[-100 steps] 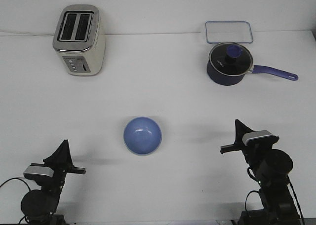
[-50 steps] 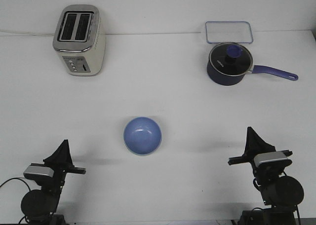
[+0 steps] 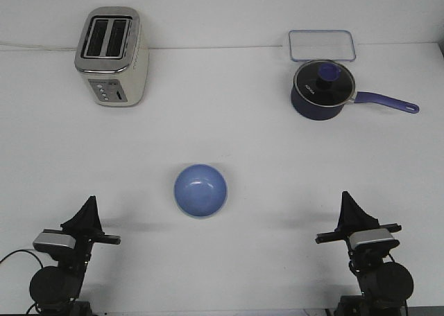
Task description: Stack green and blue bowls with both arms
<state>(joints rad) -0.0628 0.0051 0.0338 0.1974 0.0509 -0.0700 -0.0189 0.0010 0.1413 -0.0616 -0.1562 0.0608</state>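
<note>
Roughly midway between left pincer and right pincer, blue bowl, slightly nearer left; pincer openings unreadable, green bowl unseen

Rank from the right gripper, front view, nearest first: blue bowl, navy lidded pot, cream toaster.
From the right gripper:
1. Navy lidded pot with long handle, far right of the table, straight ahead of that gripper. Too close to call against the bowl.
2. Light blue glossy round bowl, table centre, to the gripper's left.
3. Cream and silver two-slot toaster, far left corner, clearly farthest.
</note>
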